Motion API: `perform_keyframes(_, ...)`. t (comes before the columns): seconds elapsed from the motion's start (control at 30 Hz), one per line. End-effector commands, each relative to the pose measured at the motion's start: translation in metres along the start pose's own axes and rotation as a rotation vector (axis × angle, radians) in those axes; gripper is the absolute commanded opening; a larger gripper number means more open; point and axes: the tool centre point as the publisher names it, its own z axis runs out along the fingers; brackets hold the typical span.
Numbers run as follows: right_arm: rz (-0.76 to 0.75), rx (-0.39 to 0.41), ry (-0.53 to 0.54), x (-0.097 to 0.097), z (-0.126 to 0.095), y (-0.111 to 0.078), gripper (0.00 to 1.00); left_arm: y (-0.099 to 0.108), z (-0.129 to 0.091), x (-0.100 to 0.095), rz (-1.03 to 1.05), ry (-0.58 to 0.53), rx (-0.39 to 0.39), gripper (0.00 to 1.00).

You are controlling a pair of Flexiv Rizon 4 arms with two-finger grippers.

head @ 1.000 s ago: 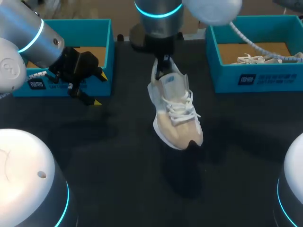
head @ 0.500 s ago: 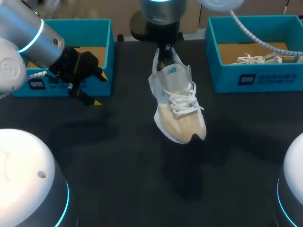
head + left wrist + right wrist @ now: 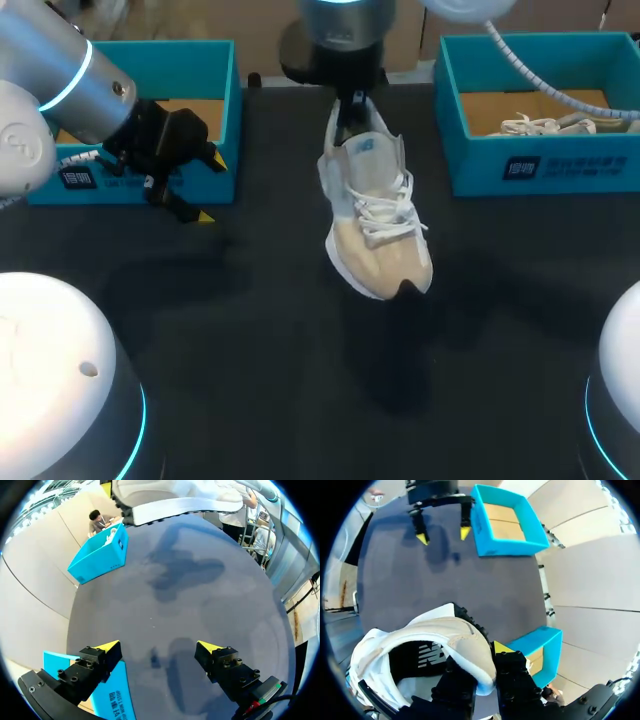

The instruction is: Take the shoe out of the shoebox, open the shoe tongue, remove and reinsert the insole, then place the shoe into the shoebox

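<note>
The right pincer [image 3: 479,666] is gripping the white-and-beige laced sneaker [image 3: 375,215] by its heel, so the removal seems done. The left pincer [image 3: 158,647] is hanging open; the tongue and insole steps seem done, and the return is under way.

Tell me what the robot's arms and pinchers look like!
The left arm and right arm are silver tubes with glowing blue rings and white caps. A white ribbed cable follows the right one. The left gripper and right gripper are black with yellow tips.

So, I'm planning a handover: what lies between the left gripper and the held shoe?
Only bare dark table. Nothing stands between the left gripper and the shoe, as the head view and the left wrist view both show.
</note>
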Motion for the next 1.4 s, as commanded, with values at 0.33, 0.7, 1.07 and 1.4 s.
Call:
perform_keyframes(0.33, -0.008, -0.042, 0.025, -0.080, 0.021, -0.066, 0.00, 0.000, 0.000, 0.001, 0.001, -0.001, -0.002, 1.00)
perform_keyframes(0.7, 0.023, -0.042, 0.007, -0.127, 0.043, -0.099, 0.00, 0.000, 0.000, 0.001, 0.001, -0.001, -0.002, 1.00)
perform_keyframes(1.07, 0.036, -0.042, -0.004, -0.128, 0.044, -0.099, 0.00, 0.000, 0.000, 0.001, 0.001, -0.001, -0.002, 1.00)
perform_keyframes(1.4, 0.041, -0.043, 0.002, -0.138, 0.051, -0.100, 0.00, 0.000, 0.000, 0.001, 0.001, -0.001, -0.002, 1.00)
